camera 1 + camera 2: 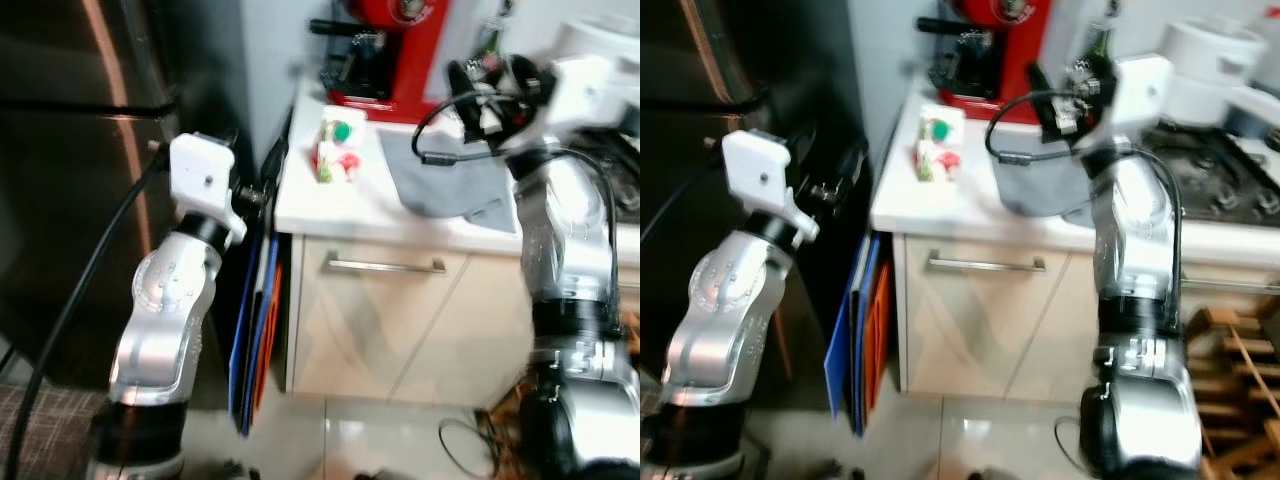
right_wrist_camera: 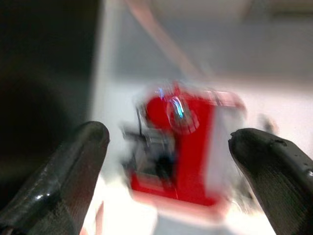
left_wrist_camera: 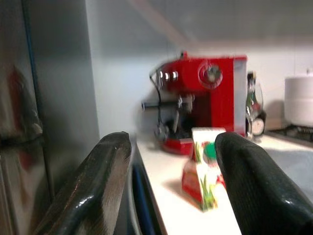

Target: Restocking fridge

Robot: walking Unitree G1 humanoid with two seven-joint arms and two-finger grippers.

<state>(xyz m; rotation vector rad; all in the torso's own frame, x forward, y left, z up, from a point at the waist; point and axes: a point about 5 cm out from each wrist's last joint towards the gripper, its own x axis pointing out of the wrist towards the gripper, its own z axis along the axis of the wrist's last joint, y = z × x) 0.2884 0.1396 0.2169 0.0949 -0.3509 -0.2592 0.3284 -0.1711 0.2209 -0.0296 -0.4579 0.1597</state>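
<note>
Carton (image 1: 335, 148) on counter (image 1: 380, 212); left hand (image 3: 171, 186) wide, right hand (image 2: 178, 171) (blurred) seemingly wide, empty.

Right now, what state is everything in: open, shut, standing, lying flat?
Fridge: door shut.
Carton: upright on the counter, green cap on.
Drawer: shut.
Grey cloth: lying flat on the counter.
Red coffee machine: standing at the back of the counter.
Left hand: open, holding nothing, pointed at the carton.
Right hand: open, holding nothing, raised above the counter.
</note>
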